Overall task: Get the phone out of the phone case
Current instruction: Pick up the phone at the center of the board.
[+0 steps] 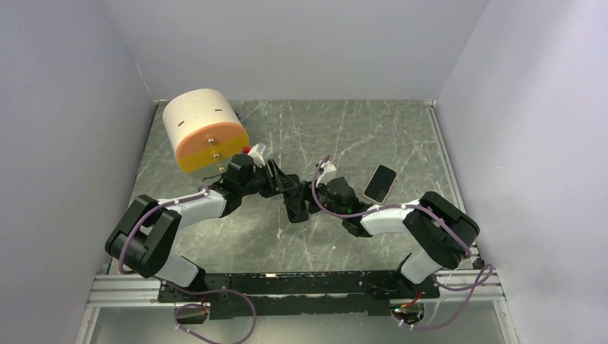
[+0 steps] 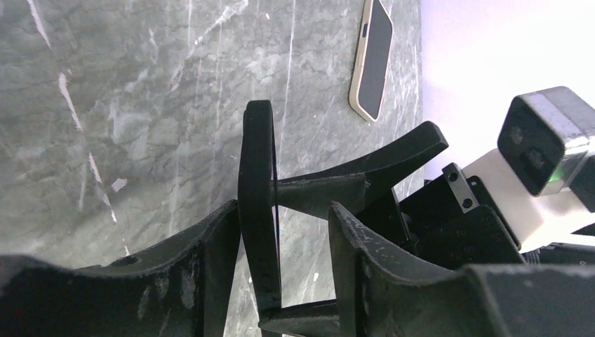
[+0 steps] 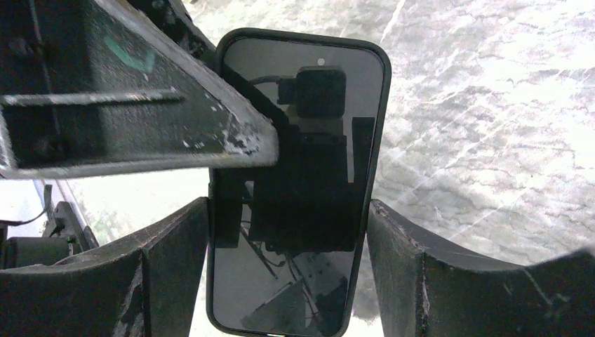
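at the middle of the grey-green marbled desk (image 1: 358, 129), where the 2 arms meet: a black-cased phone with a glossy dark screen (image 3: 302, 210), turned on edge. gripped across its width by the right tool (image 3: 288, 210), 1 finger close against each long side of the case, jaws set wide to span it. screen facing the right wrist camera and mirroring it. flanked on its thin edge by the left tool (image 2: 284, 210), jaws partly open: 1 finger (image 2: 217, 260) touching the black rim, the other (image 2: 351, 260) apart from it with desk showing in the gap. no grip from that side. across the screen's upper left corner in the right wrist view, 1 dark finger of the left tool. phone seated in its case, not yet out. cannot tell from above whether the lower end touches the desk.

lying flat on the desk just beyond the right arm, apart from both tools: a second slim phone with a cream rim (image 1: 380, 183), screen up. at the far left of the desk, on its side: a large cream cylinder with an orange-yellow end face (image 1: 204, 129), close behind the left arm's wrist.
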You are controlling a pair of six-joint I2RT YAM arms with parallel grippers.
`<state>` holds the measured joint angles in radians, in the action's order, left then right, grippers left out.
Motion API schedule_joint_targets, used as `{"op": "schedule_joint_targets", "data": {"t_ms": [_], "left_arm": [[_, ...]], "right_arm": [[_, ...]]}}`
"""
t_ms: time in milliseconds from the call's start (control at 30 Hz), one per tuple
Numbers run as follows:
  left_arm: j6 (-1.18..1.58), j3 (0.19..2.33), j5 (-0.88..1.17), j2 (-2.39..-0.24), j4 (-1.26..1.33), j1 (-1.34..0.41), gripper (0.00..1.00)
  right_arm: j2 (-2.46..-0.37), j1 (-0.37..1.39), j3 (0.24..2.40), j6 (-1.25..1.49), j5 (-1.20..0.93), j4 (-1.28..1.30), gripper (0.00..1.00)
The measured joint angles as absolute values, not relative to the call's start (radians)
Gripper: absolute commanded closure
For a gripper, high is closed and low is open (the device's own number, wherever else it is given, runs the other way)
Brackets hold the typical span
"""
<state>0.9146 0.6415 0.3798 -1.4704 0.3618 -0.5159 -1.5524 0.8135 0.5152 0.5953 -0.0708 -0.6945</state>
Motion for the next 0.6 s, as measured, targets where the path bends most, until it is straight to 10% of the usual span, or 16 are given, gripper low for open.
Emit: {"op": "schedule_joint_targets", "data": {"t_ms": [200,400,600], "left_arm": [[0.913,0.639,0.377,-1.482,0.381,-0.538,0.66],[0.901,0.638,0.370,-1.475,0.376,-0.537,0.97],[0.894,0.629,0.354,-1.369,0.377,-0.540,0.97]], "right_arm": [[-1.551,0.813,0.510,0.584,-0.073,-0.724,0.99],[-1.518,0.813,0.488,0.545,-0.064,-0.743,0.64],[-1.428,0.814,0.479,0.499,-0.050,-0.743,0.18]]}}
